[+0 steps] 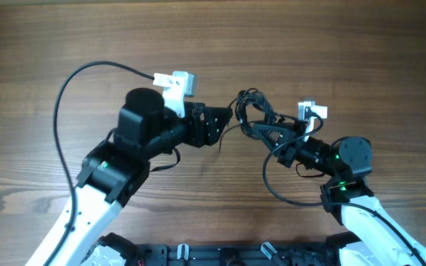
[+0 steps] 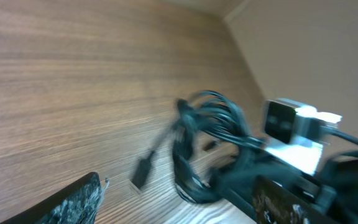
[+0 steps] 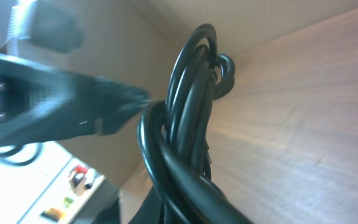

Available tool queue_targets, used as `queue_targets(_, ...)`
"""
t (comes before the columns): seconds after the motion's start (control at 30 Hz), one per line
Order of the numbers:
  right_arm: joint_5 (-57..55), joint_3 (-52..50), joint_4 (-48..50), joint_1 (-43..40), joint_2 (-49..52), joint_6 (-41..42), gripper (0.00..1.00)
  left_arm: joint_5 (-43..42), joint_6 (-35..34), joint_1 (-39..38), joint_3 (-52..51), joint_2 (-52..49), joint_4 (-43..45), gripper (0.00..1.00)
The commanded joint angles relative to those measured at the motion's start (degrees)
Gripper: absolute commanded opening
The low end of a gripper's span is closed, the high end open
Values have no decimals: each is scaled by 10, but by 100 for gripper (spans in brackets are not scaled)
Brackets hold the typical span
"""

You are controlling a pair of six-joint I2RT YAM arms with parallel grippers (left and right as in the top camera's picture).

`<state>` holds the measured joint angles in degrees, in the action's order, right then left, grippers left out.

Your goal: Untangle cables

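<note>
The cables (image 1: 251, 109) are a bunched black coil lifted between the two arms in the overhead view. My right gripper (image 1: 270, 134) is shut on the coil's lower right side. In the right wrist view the cable loops (image 3: 185, 124) rise from the jaws and fill the middle, hiding the fingers. My left gripper (image 1: 225, 123) stands open just left of the coil. In the left wrist view its fingers (image 2: 73, 202) are spread wide, with the coil (image 2: 207, 134) ahead of them and near the right finger. One small plug end (image 2: 142, 173) hangs down toward the wood.
The wooden table (image 1: 346, 44) spreads all round. A thick black arm cable (image 1: 69, 96) arcs at the left and another (image 1: 276, 188) loops below the right gripper. The right arm's wrist camera (image 2: 294, 127) is close to my left fingers.
</note>
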<state>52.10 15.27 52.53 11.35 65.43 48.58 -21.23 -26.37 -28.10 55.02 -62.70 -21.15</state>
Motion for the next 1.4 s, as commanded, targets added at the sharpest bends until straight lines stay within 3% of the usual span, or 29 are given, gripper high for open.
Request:
queue_targets(0.0, 61, 5, 21, -2, 0, 44, 4, -10, 6, -8, 6, -55, 8, 77)
queue_targets(0.23, 63, 5, 36, 1, 0, 60, 4, -33, 4, -80, 6, -134, 55, 73)
queue_targets(0.3, 63, 5, 36, 1, 0, 52, 4, -13, 4, -83, 6, -134, 59, 18)
queue_targets(0.33, 63, 5, 35, 0, 0, 32, 4, -5, 4, -82, 6, -134, 58, 5)
queue_targets(0.43, 64, 5, 10, -1, 0, -8, 5, -3, 1, -63, 6, -134, 56, 4)
queue_targets(0.47, 63, 5, -4, -1, 0, -20, 9, -3, -5, -60, 6, -134, 55, 4)
queue_targets(0.5, 64, 5, -20, -1, 0, -38, 23, -3, -17, -53, 6, -134, 55, 4)
queue_targets(0.57, 67, 5, -44, -1, 0, -68, 98, -3, -53, -38, 6, -134, 56, 4)
queue_targets(0.63, 90, 5, -47, -1, 0, -89, 100, 19, -125, -18, 6, -134, 55, 4)
queue_targets(0.7, 94, 4, -78, 1, 0, -137, 100, 60, -289, -1, 6, -134, 56, 4)
queue_targets(0.73, 92, 4, -91, 2, 0, -148, 100, 61, -340, 3, 6, -134, 55, 4)
queue_targets(0.8, 63, 4, -122, 17, 0, -193, 100, 61, -409, 5, 6, -134, 55, 4)
queue_targets(0.9, -7, 4, -162, 58, 0, -243, 100, 57, -455, 5, 6, -134, 55, 4)
queue_targets(1.0, -106, 4, -196, 120, 13, -246, 99, 57, -503, 9, 6, -134, 58, 4)
queue_targets(1.1, -153, 4, -174, 160, 43, -247, 99, 47, -506, 9, 6, -134, 57, 4)
queue_targets(1.2, -153, 4, -100, 173, 75, -247, 83, 26, -506, 8, 6, -134, 54, 4)
queue_targets(1.23, -161, 4, -78, 173, 82, -246, 67, 22, -503, 9, 6, -134, 48, 4)
queue_targets(1.3, -191, 4, -53, 173, 81, -238, 9, 27, -462, 9, 6, -134, 33, 4)
queue_targets(1.37, -184, 4, -33, 173, 81, -174, 4, 44, -349, 10, 6, -134, 33, 4)
